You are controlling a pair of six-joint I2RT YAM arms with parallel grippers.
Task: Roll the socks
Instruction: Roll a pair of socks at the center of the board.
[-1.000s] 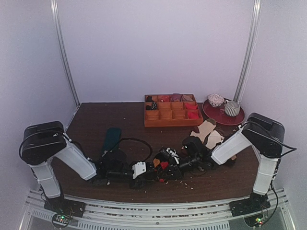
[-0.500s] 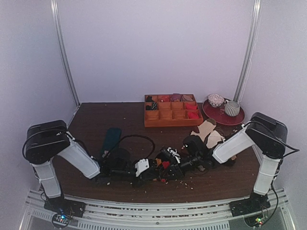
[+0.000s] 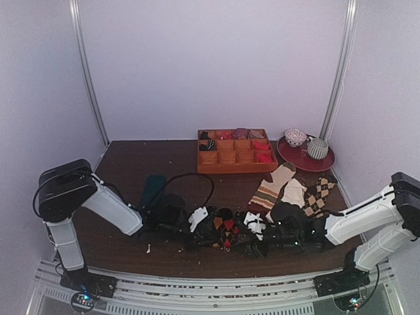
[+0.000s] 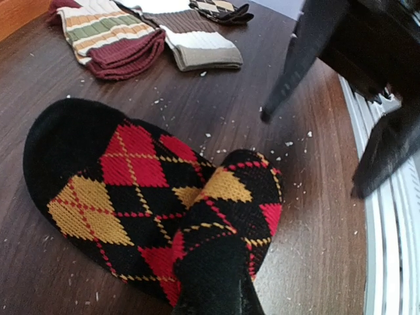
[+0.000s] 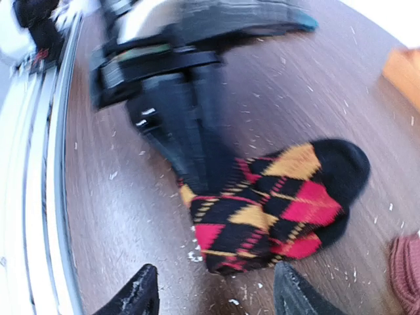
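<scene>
The socks (image 4: 151, 197), black with red and orange argyle diamonds, lie folded over each other on the dark wooden table (image 3: 131, 164). My left gripper (image 4: 220, 295) is shut on their near end, pinching the black knit at the bottom of the left wrist view. In the top view the left gripper (image 3: 209, 226) meets the socks (image 3: 226, 233) near the front middle. My right gripper (image 5: 216, 295) stands open just short of the socks (image 5: 275, 203), touching nothing. It sits right of the bundle in the top view (image 3: 257, 236).
An orange wooden tray (image 3: 236, 157) with compartments stands at the back. Beside it is a red plate (image 3: 305, 161) with cups. A dark teal sock (image 3: 153, 189) lies on the left. Striped socks (image 3: 270, 190) and a brown argyle sock (image 3: 318, 193) lie on the right. Crumbs speckle the wood.
My left gripper has shut on the socks and shifted right. The right gripper has opened, let go of the socks and drawn back to the right.
</scene>
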